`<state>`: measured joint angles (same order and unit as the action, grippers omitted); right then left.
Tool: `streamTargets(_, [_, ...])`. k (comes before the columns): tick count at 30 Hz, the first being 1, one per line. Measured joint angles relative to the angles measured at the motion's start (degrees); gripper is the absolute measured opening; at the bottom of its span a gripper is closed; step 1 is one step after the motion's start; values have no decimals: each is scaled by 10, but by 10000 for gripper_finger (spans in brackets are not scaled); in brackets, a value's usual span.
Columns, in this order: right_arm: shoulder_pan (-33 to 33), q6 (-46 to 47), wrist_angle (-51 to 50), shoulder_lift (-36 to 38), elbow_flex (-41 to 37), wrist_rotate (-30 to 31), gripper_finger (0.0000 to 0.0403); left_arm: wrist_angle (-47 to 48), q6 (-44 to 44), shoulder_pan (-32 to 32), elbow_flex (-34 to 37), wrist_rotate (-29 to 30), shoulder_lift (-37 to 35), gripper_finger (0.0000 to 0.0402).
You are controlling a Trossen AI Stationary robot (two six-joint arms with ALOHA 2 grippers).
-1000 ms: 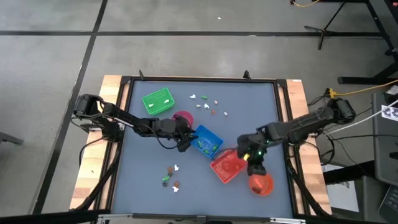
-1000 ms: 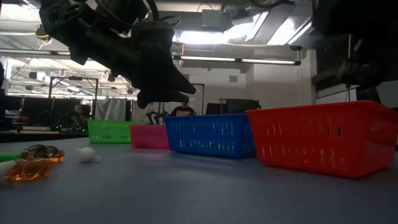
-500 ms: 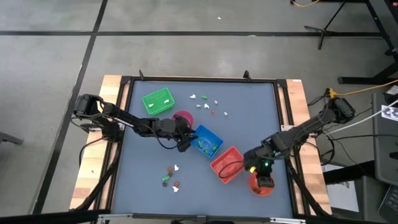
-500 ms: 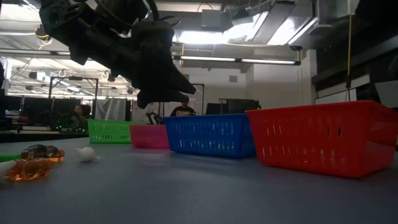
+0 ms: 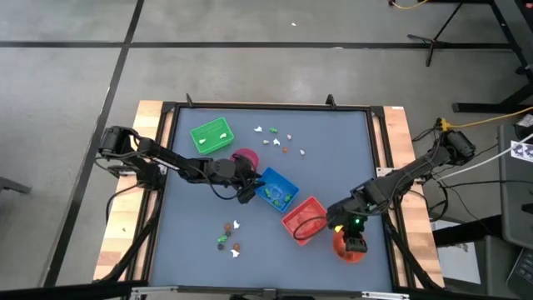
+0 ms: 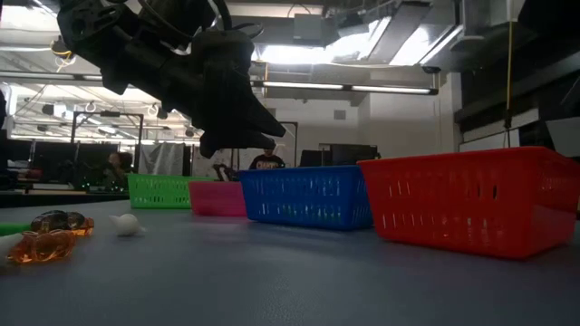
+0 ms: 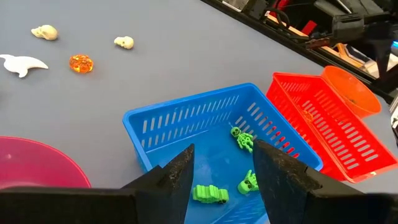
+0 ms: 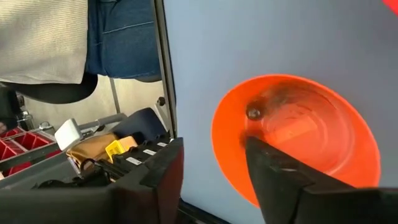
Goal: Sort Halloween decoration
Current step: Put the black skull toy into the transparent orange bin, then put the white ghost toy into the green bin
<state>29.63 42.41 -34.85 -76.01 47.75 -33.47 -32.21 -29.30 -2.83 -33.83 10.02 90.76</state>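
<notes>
Left gripper: the left gripper [image 7: 221, 180] hung over the near rim of the blue tray [image 5: 276, 187], fingers [image 7: 177, 177] spread apart with nothing between them
Right gripper: the right gripper [image 8: 211, 168] hovered above the orange bowl [image 5: 350, 247] by the table's front right corner, fingers [image 8: 273, 168] apart and empty
Orange bowl: a small dark trinket [image 8: 253, 114] lay inside it near the rim
Blue tray: three green trinkets [image 7: 244, 139] lay on its floor
Red tray: the red tray [image 5: 303, 220] sat just beside the blue one, between it and the orange bowl
Pink bowl: the pink bowl [image 5: 246, 156] stood just off the blue tray's back left side
Green tray: the green tray [image 5: 211, 136] stood toward the back left, with small white pieces in it
Back scatter: white and orange-brown trinkets [image 5: 273, 137] lay loose on the mat behind the pink bowl
Front scatter: a few white, green and dark trinkets [image 5: 230, 236] lay near the front edge, well apart from the trays
Low view: an amber piece [image 6: 41, 243] and a small white piece [image 6: 127, 225] lay on the table [image 6: 290, 281]
Room: a person [image 8: 68, 40] in a light top and blue trousers sat beside the table
</notes>
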Motion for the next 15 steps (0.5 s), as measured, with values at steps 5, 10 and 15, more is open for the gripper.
streamTargets(5, [0,0,0,0,0,0,201,0,0,0,0,0,0,148])
streamTargets(10, [0,-3,0,0,0,1,213,0,10,0,0,0,0,148])
streamTargets(15, [0,-7,2,0,0,41,213,0,41,0,0,-6,0,148])
